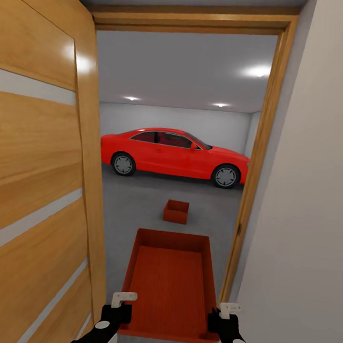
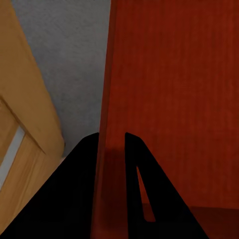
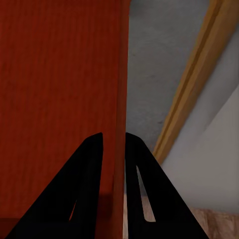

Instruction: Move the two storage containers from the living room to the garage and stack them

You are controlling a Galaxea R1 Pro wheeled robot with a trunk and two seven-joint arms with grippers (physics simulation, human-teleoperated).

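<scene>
While the left pincer and right pincer each clamp a side wall, the held container fills the lower centre; beyond, the second container sits mid-frame on the garage floor before the red car.

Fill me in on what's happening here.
The robot stands at the open door to the garage, carrying a container with both arms. The left gripper and right gripper each clamp a side wall. The other container sits on the garage floor, in front of a red car.
</scene>
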